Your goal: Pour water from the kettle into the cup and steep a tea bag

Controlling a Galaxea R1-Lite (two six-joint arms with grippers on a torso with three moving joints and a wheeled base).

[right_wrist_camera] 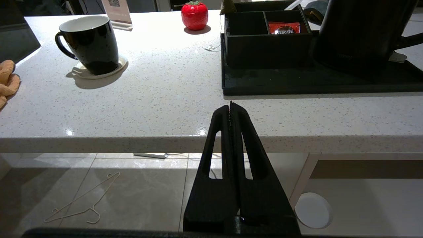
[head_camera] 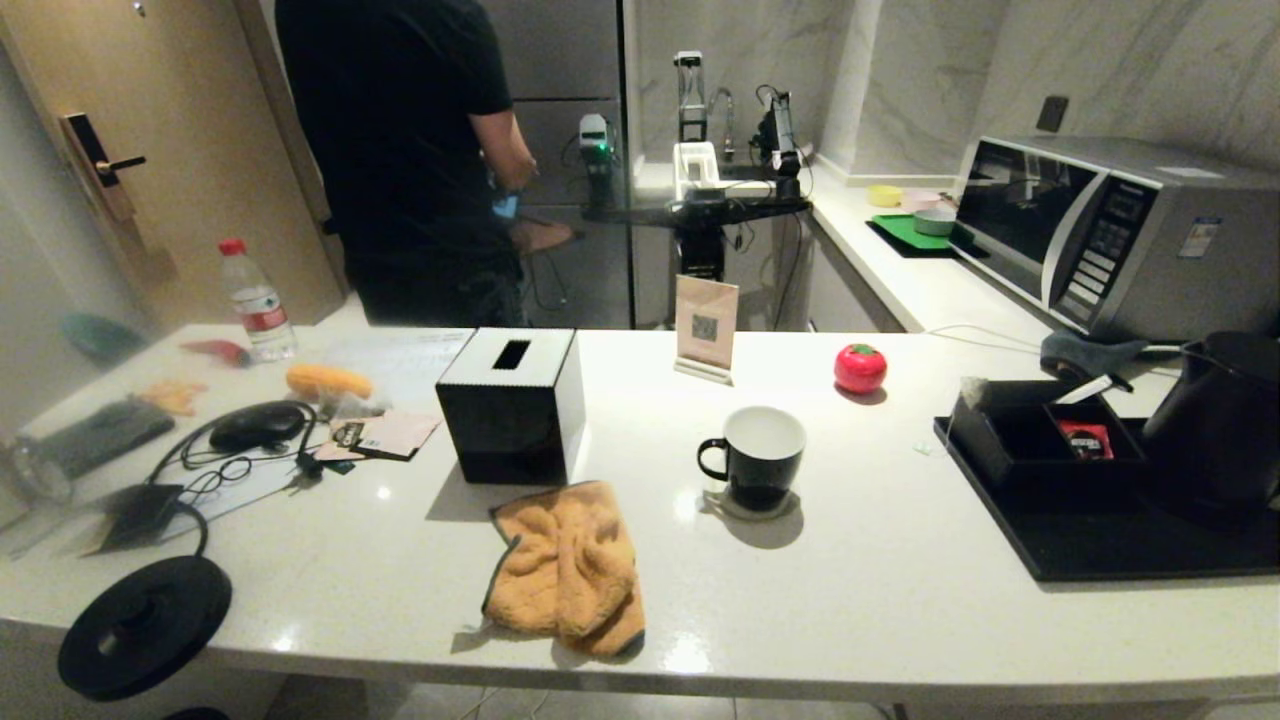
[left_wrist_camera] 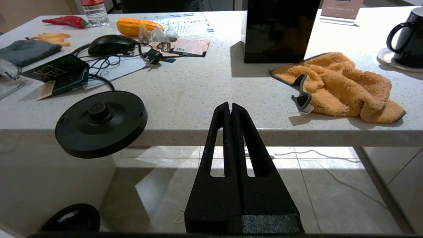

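Observation:
The black cup (head_camera: 762,455) with a white inside stands empty on a small coaster mid-counter. The big black kettle (head_camera: 1220,420) sits at the far right on a black tray (head_camera: 1100,545); any water is hidden inside it. A small grey-beige tea bag (right_wrist_camera: 228,5) rests at the back left corner of the black organizer box (right_wrist_camera: 267,43), its string trailing onto the counter. My left gripper (left_wrist_camera: 230,105) is shut and empty in front of the counter edge. The right gripper (right_wrist_camera: 230,105) is also shut and empty, before the edge near the tray. Neither shows in the head view.
A black tissue box (head_camera: 512,405) and an orange cloth (head_camera: 565,565) lie left of the cup. The flat kettle base disc (head_camera: 143,625) overhangs the front left edge. A red sachet (head_camera: 1085,438) lies in the organizer. A person (head_camera: 420,150) stands behind the counter.

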